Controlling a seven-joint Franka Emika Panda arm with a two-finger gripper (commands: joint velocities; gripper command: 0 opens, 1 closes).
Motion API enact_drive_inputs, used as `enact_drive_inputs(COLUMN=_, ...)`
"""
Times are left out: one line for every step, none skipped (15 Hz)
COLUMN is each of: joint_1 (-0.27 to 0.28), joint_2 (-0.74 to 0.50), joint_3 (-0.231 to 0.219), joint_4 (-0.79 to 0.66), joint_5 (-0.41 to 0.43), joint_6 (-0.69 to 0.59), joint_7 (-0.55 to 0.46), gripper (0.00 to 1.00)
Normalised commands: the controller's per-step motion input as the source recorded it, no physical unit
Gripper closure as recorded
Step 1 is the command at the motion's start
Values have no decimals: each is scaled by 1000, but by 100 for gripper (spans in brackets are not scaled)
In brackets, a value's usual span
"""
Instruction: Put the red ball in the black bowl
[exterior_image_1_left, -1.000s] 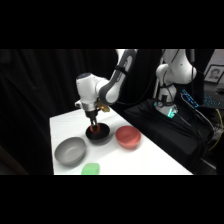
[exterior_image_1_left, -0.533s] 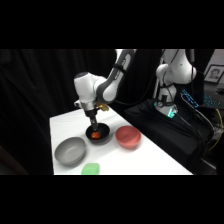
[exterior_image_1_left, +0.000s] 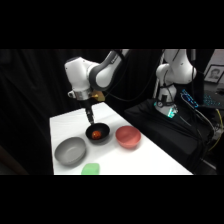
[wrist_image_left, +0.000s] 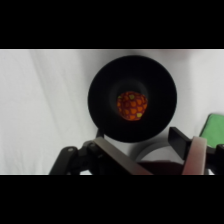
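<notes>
The red ball (exterior_image_1_left: 97, 133) lies free inside the black bowl (exterior_image_1_left: 98, 139) near the middle of the white table. Just above the bowl's far rim, my gripper (exterior_image_1_left: 91, 118) hangs open and holds nothing. From the wrist, the ball (wrist_image_left: 132, 105) rests at the centre of the bowl (wrist_image_left: 100, 102), orange-red with lighter specks. The gripper (wrist_image_left: 150, 156) shows at the picture's bottom, its two fingers (wrist_image_left: 196, 152) spread wide apart and nothing between them.
A grey bowl (exterior_image_1_left: 70, 151) stands left of the black bowl and a red bowl (exterior_image_1_left: 128, 136) right of it. A flat green object (exterior_image_1_left: 91, 169) lies at the table's front edge, also seen as a green patch (wrist_image_left: 215, 131) from the wrist.
The gripper was down in the black bowl with the ball. It has let the ball go and risen a little, and the ball now lies in the bowl.
</notes>
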Motion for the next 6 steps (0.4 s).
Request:
enact_drive_inputs(joint_1=-9, joint_2=-235, joint_3=-37, joint_4=193, joint_5=15, joint_6=-448, joint_7=-3, gripper=0)
enact_drive_inputs(joint_1=-6, joint_2=-211, joint_3=-38, joint_4=204, joint_5=2, joint_6=-428, joint_7=13, gripper=0)
enact_drive_inputs(joint_1=-9, joint_2=-176, joint_3=-30, joint_4=202, joint_5=8, joint_6=-386, joint_7=11, gripper=0)
enact_drive_inputs(joint_1=-7, joint_2=-140, joint_3=-26, joint_4=215, joint_5=5, joint_6=-358, joint_7=24, gripper=0)
enact_drive_inputs(joint_1=-16, joint_2=-113, joint_3=-14, joint_4=207, joint_5=39, joint_6=-316, joint_7=17, gripper=0)
enact_drive_inputs(joint_1=-24, joint_2=-93, joint_3=-6, joint_4=209, joint_5=62, joint_6=-315, joint_7=-1, gripper=0)
